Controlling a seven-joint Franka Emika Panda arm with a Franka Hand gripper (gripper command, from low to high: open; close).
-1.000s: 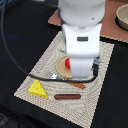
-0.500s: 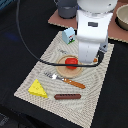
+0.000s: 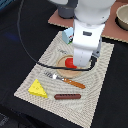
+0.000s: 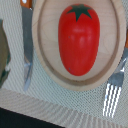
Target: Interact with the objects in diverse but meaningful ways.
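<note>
The red tomato (image 3: 70,63) lies on the tan plate (image 3: 62,66) in the middle of the woven mat; the wrist view shows the tomato (image 4: 77,40) close up, covering only part of the plate (image 4: 50,70). My gripper (image 3: 76,57) hangs just over the tomato, its fingers hidden behind the white hand. The yellow cheese wedge (image 3: 38,89) sits at the mat's near corner on the exterior view's left. Beside it lies the brown sausage (image 3: 67,96). The white carton (image 3: 68,34) stands behind the plate, partly covered by the arm.
An orange-handled fork (image 3: 65,80) lies in front of the plate, and the fork (image 4: 111,92) and a knife (image 4: 27,45) flank the plate in the wrist view. A bowl (image 3: 122,17) stands on a brown board at the back right. A black cable (image 3: 22,35) loops over the table.
The arm has shifted back and toward the exterior view's right, uncovering the fork and the carton. The tomato has stayed on the plate.
</note>
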